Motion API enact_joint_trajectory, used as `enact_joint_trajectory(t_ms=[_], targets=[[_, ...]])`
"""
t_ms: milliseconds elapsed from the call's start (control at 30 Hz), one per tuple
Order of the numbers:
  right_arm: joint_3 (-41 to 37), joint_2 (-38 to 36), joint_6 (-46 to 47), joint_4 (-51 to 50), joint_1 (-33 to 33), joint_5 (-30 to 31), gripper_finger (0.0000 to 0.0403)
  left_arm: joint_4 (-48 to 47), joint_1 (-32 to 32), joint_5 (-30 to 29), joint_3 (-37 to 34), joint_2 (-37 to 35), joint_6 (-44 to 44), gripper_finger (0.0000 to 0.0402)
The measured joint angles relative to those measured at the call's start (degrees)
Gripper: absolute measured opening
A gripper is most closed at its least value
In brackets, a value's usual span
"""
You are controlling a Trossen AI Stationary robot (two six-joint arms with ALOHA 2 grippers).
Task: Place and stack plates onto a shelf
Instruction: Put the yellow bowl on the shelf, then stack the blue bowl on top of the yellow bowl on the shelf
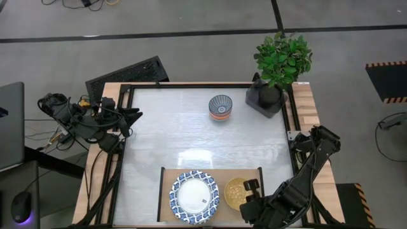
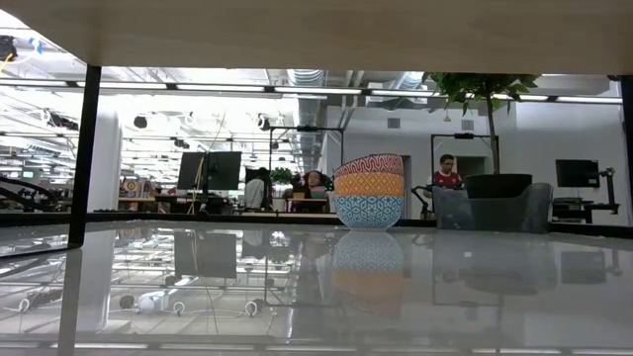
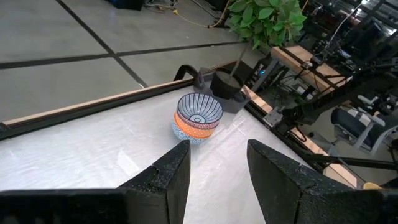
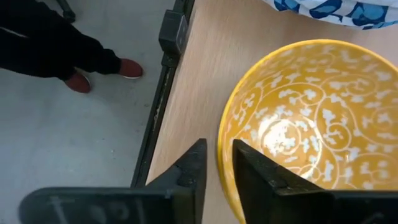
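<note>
At lower right of high view, right gripper (image 1: 248,193) straddles yellow bowl (image 1: 236,192) rim on shelf (image 1: 164,200), fingers narrowly parted; whether gripping, cannot tell.

You have one blue-and-white plate (image 1: 194,196) and one yellow bowl (image 1: 236,192), both on one wooden shelf (image 1: 165,200). One stack of three bowls (image 1: 220,107) sits on the one white tabletop (image 1: 165,127). One potted plant (image 1: 280,63) stands at a corner. Two arms, each with one gripper: left gripper (image 3: 214,165), right gripper (image 4: 217,171).
</note>
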Motion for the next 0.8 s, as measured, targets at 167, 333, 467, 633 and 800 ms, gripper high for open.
enact_joint_trajectory(t_ms=[167, 333, 467, 633, 800], targets=[[0.0, 0.0, 0.1, 0.9, 0.0, -2.0, 0.0154, 0.0, 0.0, 0.0, 0.0, 0.0, -0.1, 0.0143], [1.6, -0.1, -0.7, 0.7, 0.0, -6.1, 0.0197, 0.1, 0.0, 0.1, 0.0, 0.0, -1.0, 0.0143], [6.4, -0.2, -2.9, -2.3, -0.4, -6.3, 0.0208, 0.1, 0.0, 0.2, 0.0, 0.0, -1.8, 0.0143], [16.6, -0.2, -8.4, -11.4, -3.3, -6.1, 0.0203, 0.0, 0.0, 0.2, 0.0, 0.0, -1.8, 0.0143], [26.7, -0.2, -16.7, -19.7, -9.6, 0.2, 0.0197, 0.0, 0.0, 0.2, 0.0, 0.0, -1.8, 0.0143]])
